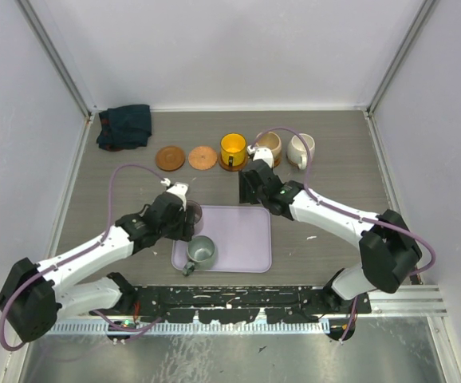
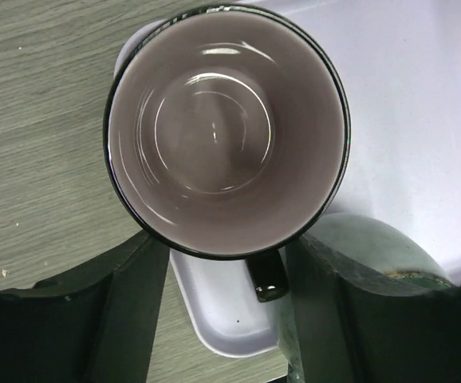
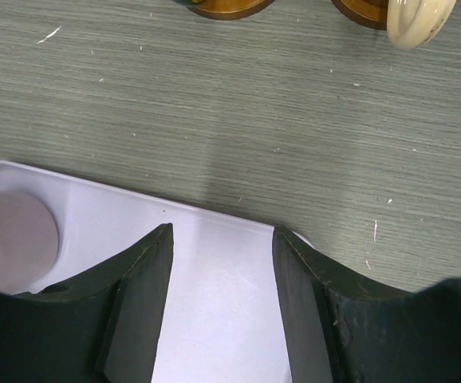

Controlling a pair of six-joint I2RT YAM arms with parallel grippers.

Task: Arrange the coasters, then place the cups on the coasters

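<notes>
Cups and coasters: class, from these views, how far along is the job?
Done: the yellow cup and tan cup sit on coasters. In hand: the left hand flanks the mauve cup at the tray corner; grip unclear. Left: that cup, the grey-green cup on the tray, and two bare coasters to fill. No coaster shows under the white cup.

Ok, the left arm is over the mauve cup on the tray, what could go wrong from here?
The left end effector straddles only the mauve cup at its handle, which sits off-centre between the fingers; a pinch there may let the cup swing or tip when lifted. The grey-green cup sits right beside one finger on the lavender tray, so closing or lifting could nudge it.
</notes>
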